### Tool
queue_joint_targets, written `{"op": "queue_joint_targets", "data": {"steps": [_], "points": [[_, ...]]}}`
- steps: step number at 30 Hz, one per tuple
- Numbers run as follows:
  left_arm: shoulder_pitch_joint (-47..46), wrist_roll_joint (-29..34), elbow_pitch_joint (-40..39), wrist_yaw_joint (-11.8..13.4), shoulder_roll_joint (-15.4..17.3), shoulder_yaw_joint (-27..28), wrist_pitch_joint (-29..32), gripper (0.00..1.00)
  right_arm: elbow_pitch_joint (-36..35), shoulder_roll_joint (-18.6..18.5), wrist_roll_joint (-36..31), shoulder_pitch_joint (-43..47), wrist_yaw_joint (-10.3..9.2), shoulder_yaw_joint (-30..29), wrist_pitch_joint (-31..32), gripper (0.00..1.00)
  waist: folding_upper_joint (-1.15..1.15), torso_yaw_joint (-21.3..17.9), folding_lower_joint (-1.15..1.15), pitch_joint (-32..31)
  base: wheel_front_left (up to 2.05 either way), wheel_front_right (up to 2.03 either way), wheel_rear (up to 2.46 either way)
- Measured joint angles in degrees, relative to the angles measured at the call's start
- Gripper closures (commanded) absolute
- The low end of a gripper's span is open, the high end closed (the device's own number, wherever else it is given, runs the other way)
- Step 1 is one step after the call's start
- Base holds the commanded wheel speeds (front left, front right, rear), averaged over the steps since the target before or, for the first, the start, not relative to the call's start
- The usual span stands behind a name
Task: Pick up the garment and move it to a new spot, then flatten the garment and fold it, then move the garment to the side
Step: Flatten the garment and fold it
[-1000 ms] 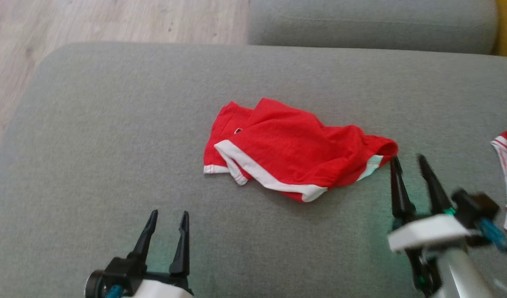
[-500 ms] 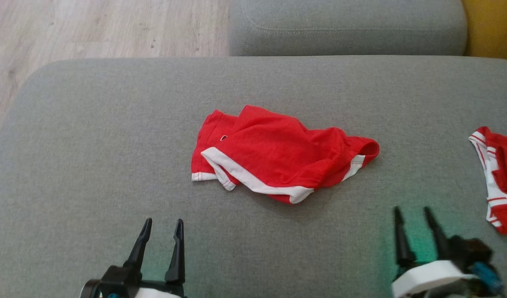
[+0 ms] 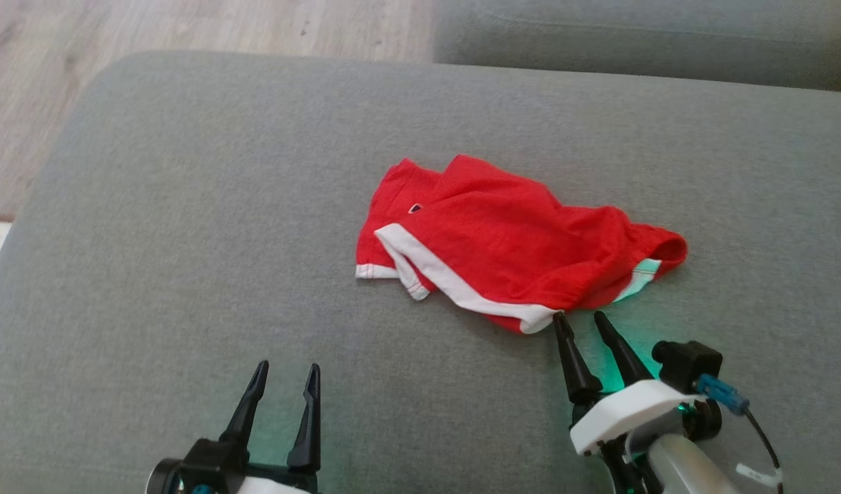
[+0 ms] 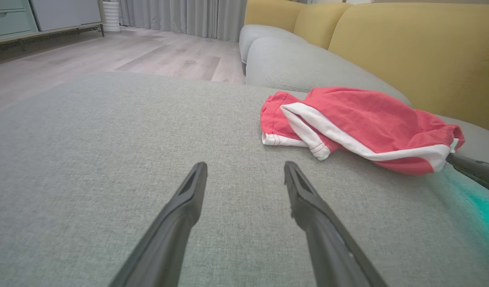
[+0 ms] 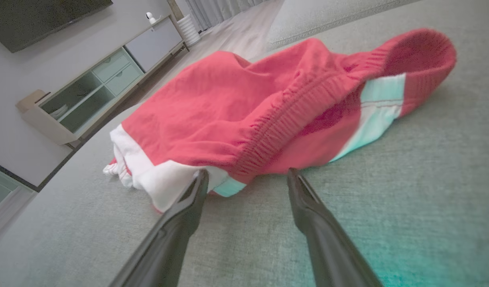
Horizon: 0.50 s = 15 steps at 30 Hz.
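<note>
Red shorts (image 3: 510, 254), crumpled on the grey cushion (image 3: 187, 206): your right gripper (image 3: 579, 315), fingers apart, sits at their near white hem (image 3: 462, 295), seemingly poised to pinch it for lifting; your left gripper (image 3: 288, 366), also spread, rests well clear of them.

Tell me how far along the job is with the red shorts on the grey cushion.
Done: nothing yet; the red white-trimmed fabric shorts lie crumpled on the grey fabric sofa cushion. In hand: the right end effector, open, has its tips at the shorts' near white hem, not gripping. The left end effector hangs open, apart from them. Left: grasp, move, flatten, fold, set aside.
</note>
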Motion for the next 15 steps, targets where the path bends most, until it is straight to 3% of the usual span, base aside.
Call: {"op": "queue_joint_targets", "data": {"steps": [15], "points": [[-1.3, -0.2, -0.2, 0.3, 0.0, -0.9, 0.0, 0.0, 2.7, -1.0, 2.1, -5.4, 0.0, 2.2, 0.0, 0.0, 0.0, 2.0, 0.0, 3.2, 0.0, 0.0, 0.0]]}}
